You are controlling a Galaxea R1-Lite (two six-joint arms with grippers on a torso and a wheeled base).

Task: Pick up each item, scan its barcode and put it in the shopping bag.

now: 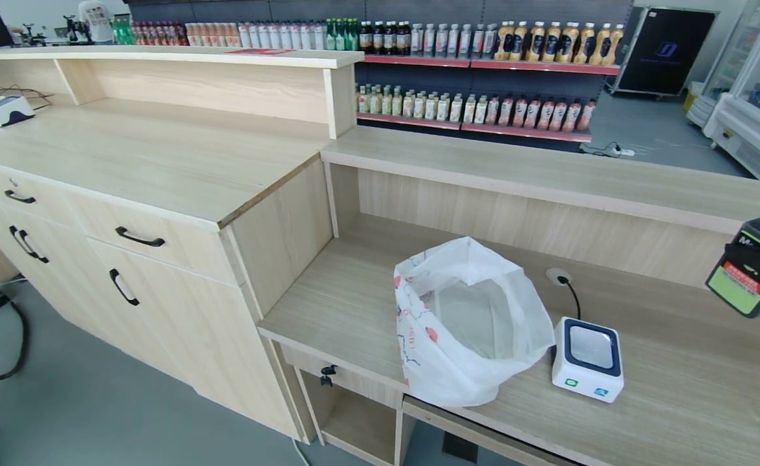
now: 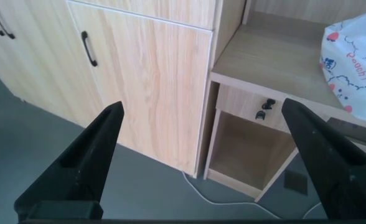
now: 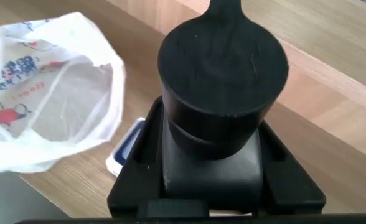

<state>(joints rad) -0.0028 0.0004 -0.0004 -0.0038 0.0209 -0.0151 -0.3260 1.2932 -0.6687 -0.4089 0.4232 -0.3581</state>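
Okay, status: black bottle (image 3: 223,68) is gripped by the right gripper (image 3: 211,124), jaws closed on the body below the cap. It's up in the air, over the counter (image 1: 677,362), right of the scanner (image 1: 588,359) and well apart from it. My read: scan most likely done, bagging next.

The shopping bag (image 1: 477,317) sits on the counter with its mouth open, up against the scanner's left side. Left gripper (image 2: 203,106) is spread wide, holding nothing, hanging over the floor by the cabinet door.

Risks:
- The barcode may miss the scanner window. I can't tell which face carries it, so the bottle may need turning.
- The bag is soft and slumped. A bottle coming in low could catch the rim and fold the mouth shut or drag the bag.
- The bag is right against the scanner, so a swing across could nudge either one.
- The bottle looks smooth. A tilt while turning could let it slip.

View notes: the head view gives the bottle's green and red label, the scanner window and its cable. The right wrist view gives the actual grip, plus the bag mouth below. The left wrist view confirms the left hand is free.
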